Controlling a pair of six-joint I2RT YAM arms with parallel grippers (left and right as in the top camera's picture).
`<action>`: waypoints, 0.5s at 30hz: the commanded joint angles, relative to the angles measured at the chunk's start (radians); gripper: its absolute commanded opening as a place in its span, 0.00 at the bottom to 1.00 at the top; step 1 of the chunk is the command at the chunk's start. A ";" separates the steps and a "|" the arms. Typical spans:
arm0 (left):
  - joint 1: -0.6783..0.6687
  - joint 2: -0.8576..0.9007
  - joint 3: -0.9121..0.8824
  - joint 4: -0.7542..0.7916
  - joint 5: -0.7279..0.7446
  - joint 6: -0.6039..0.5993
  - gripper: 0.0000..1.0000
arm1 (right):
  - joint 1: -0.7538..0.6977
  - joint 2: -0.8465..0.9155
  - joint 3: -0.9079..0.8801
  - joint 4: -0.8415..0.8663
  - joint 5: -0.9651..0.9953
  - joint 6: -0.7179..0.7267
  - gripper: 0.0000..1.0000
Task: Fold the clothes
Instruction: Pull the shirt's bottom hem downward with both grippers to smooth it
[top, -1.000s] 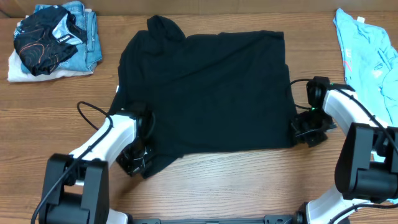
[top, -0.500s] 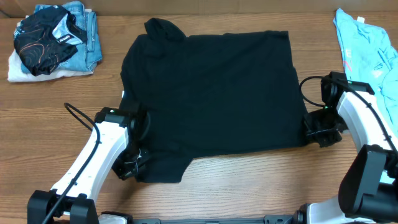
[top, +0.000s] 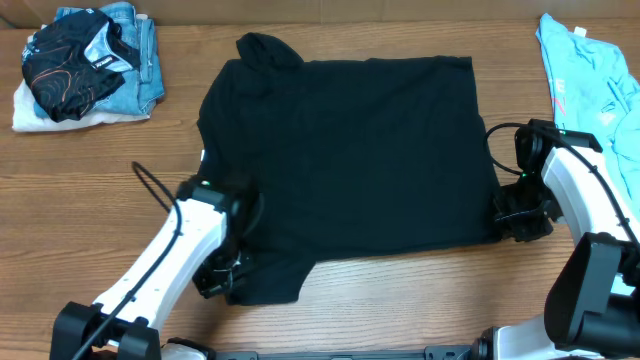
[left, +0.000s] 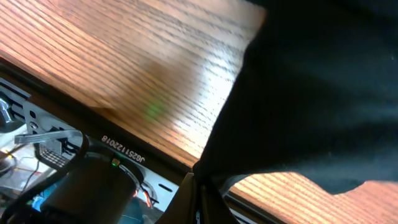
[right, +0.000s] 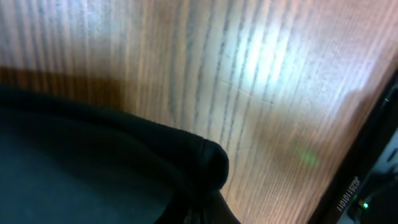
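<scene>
Left gripper (top: 220, 283) pinches one near corner of the black T-shirt (top: 340, 150); right gripper (top: 513, 222) pinches the other. Between and beyond them it lies spread on the table (top: 400, 300), probably held taut at both corners to smooth it for folding.

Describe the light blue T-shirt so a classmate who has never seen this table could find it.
Start at the large black cloth T-shirt spread across the middle of the brown wooden table. Look beyond its right side to the far right corner, where a light blue cloth T-shirt lies. It alone is pale with pink print; the pile at far left is denim and dark fabric.
</scene>
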 joint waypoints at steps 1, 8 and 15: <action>-0.043 -0.019 0.016 -0.016 -0.005 -0.069 0.04 | -0.005 -0.017 0.021 -0.019 0.074 0.064 0.04; -0.051 -0.052 0.016 -0.090 -0.092 -0.135 0.04 | -0.006 -0.017 0.021 -0.035 0.110 0.085 0.04; -0.051 -0.106 0.016 -0.100 -0.099 -0.127 0.12 | -0.022 -0.017 0.021 -0.035 0.110 0.084 0.07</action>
